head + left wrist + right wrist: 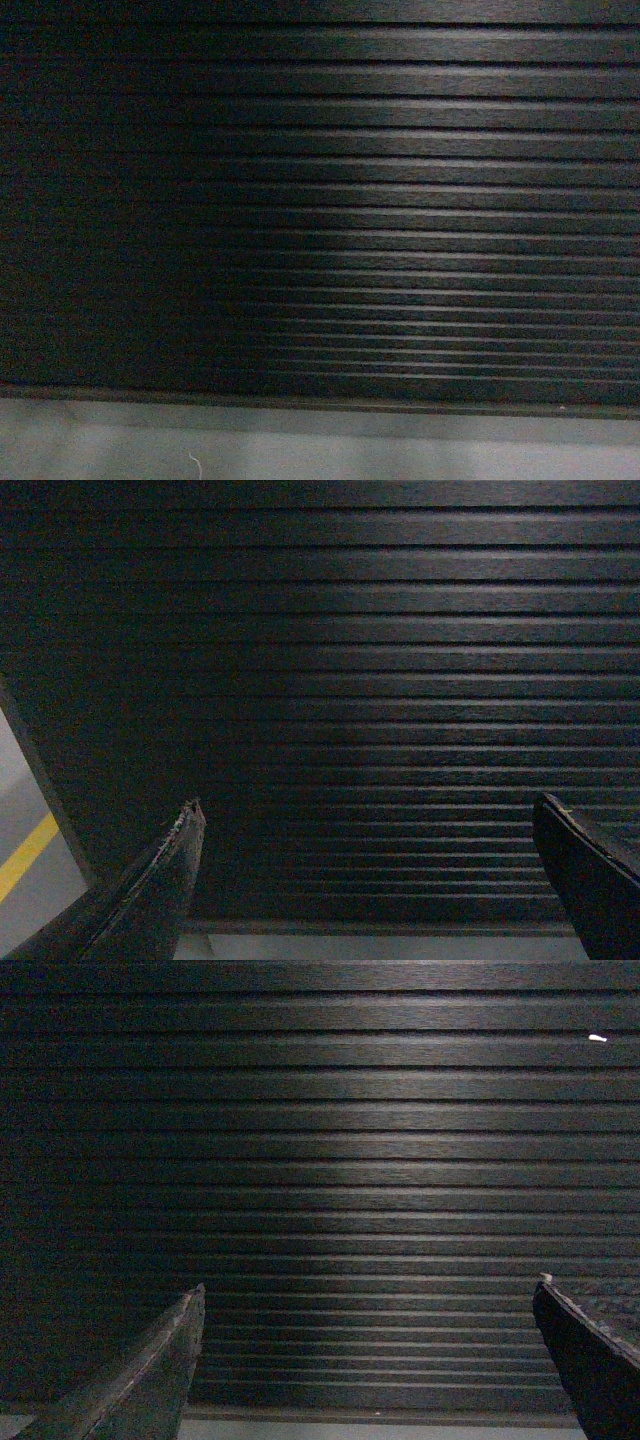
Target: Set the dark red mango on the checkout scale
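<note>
The checkout (pixel 330 200) fills the head view almost wholly: its dark ribbed front, horizontal slats running edge to edge, lit faintly toward the right and sinking into shadow on the left. Below the slats lies a strip of grey floor (pixel 320 450), dim and smooth, with a small pale fleck near its lower left. The counter's top is out of frame in all three views, and neither the mango nor the scale shows anywhere, so their place cannot be told. The left wrist view faces the same slats (pixel 330 680) at close range, with the left gripper (pixel 370 825) in the foreground, its two dark fingers (pixel 160 880) spread wide with nothing between them. Only this view shows the front's left edge, where it ends against grey floor crossed by a yellow line (pixel 25 855). The right wrist view again shows slats (pixel 330 1160) from edge to edge, with the right gripper (pixel 370 1305) likewise spread and holding nothing. A small bright fleck (pixel 597 1037) sits high on a slat at the upper right, seen in this view alone, and a thin sliver of floor runs along the bottom.
</note>
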Available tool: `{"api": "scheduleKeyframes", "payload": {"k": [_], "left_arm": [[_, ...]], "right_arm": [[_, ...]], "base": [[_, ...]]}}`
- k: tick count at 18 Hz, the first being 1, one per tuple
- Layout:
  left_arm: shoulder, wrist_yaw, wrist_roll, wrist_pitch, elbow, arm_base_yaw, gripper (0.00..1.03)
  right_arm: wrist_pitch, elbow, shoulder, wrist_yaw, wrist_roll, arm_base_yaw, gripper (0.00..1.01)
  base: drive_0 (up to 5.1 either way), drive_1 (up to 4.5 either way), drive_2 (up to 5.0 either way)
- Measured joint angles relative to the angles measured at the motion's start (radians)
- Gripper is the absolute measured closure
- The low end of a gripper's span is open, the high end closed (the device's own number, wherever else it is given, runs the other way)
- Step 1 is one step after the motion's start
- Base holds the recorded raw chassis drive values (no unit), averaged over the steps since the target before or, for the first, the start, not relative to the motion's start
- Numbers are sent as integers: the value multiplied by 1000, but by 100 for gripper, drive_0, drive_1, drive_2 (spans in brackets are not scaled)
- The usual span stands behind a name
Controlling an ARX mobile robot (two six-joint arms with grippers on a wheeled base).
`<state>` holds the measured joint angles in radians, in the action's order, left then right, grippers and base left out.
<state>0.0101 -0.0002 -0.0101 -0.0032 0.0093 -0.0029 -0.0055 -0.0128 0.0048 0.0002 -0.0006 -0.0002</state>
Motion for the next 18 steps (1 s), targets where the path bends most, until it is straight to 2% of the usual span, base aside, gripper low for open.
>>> {"api": "scheduleKeyframes", "payload": {"k": [18], "left_arm": [[0, 0, 0, 0, 0, 0, 5]], "right_arm": [[2, 0, 0, 0, 0, 0, 3]], "base": [[0, 0, 0]]}}
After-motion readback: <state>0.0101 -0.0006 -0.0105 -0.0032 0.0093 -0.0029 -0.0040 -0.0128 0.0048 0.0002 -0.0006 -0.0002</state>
